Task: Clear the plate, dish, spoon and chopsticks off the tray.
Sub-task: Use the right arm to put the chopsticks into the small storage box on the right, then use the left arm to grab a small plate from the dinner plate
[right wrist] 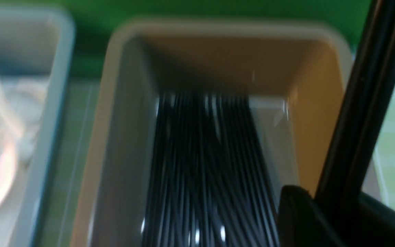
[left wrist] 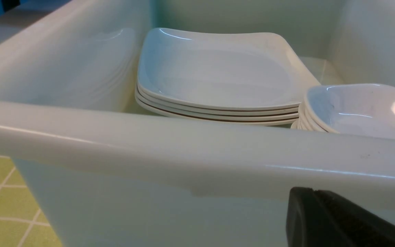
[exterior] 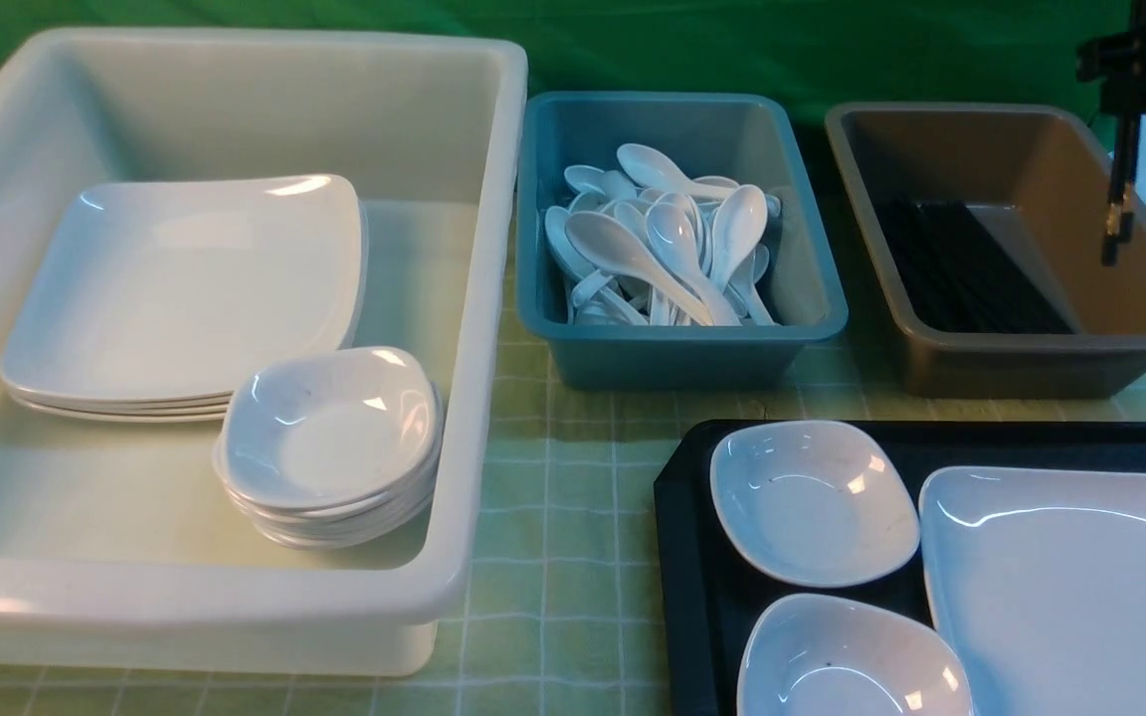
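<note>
Right hand (exterior: 1130,94) high, pinching chopsticks (exterior: 1118,189) (left hand (left wrist: 334,223) state unclear).

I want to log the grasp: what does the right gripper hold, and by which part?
The right gripper holds the chopsticks by their middle part; they hang down over the brown tub.

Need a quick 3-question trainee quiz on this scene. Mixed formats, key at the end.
1. True or false: the teal bin is empty.
2. How many small dishes show on the tray in the front view? A one, B two, C four.
3. Fill in: the right claw holds the chopsticks hanging over the ____.

Key: 1 false, it holds spoons; 2 B; 3 brown bin.
</note>
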Robot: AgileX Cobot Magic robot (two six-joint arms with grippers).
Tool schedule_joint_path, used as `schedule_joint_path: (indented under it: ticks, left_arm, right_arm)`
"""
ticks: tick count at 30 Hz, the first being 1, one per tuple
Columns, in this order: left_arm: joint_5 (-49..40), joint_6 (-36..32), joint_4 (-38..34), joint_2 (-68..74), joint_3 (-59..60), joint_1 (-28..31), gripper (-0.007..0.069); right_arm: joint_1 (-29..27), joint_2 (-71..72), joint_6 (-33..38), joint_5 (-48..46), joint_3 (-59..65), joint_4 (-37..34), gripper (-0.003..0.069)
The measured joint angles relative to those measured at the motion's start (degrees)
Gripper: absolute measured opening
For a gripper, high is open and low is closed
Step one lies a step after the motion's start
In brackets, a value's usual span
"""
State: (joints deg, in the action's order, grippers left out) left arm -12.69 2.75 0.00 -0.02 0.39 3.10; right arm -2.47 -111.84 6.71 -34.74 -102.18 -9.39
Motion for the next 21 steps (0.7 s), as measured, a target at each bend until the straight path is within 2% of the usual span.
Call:
schedule_joint_path:
  ticks: [4, 6, 10, 12, 13, 16, 18, 19, 21]
  left_arm:
    - [0.00, 0.00, 0.00, 0.00, 0.00, 0.00, -0.0001]
    - [0.00, 0.00, 0.00, 0.00, 0.00, 0.00, -0.0001]
    - [0.00, 0.00, 0.00, 0.00, 0.00, 0.00, -0.0001]
    - [0.00, 0.00, 0.00, 0.00, 0.00, 0.00, -0.0001]
    - [0.00, 0.00, 0.00, 0.00, 0.00, 0.00, -0.0001]
    - [0.00, 0.00, 0.00, 0.00, 0.00, 0.00, -0.0001]
    - [0.00, 0.00, 0.00, 0.00, 0.00, 0.00, -0.0001]
    - [0.00, 0.00, 0.00, 0.00, 0.00, 0.00, -0.0001]
    - [0.00, 0.00, 0.00, 0.00, 0.00, 0.00, -0.0001]
  right_arm:
    - [1.03, -5.29, 0.00, 3.97, -0.23, -0.05, 0.0115]
    - [1.81, -7.72, 0.00, 4.03, -0.23, -0.11, 0.0165]
    - [2.80, -9.14, 0.00, 2.29, -0.23, -0.19, 0.0330]
    - [3.05, -8.40, 0.06, 0.11, -0.23, -0.26, 0.0379]
    - [3.10, -7.81, 0.10, -0.68, -0.24, -0.26, 0.0382]
    - [3.10, -5.16, 0.17, -6.56, -0.71, -0.26, 0.0313]
    - [3.10, -1.85, 0.85, -14.64, -1.62, -0.26, 0.0169]
    - [3.10, -1.26, 1.00, -15.30, -1.71, -0.26, 0.0144]
    - [3.10, 2.15, 2.02, -22.29, -2.09, -0.35, 0.0049]
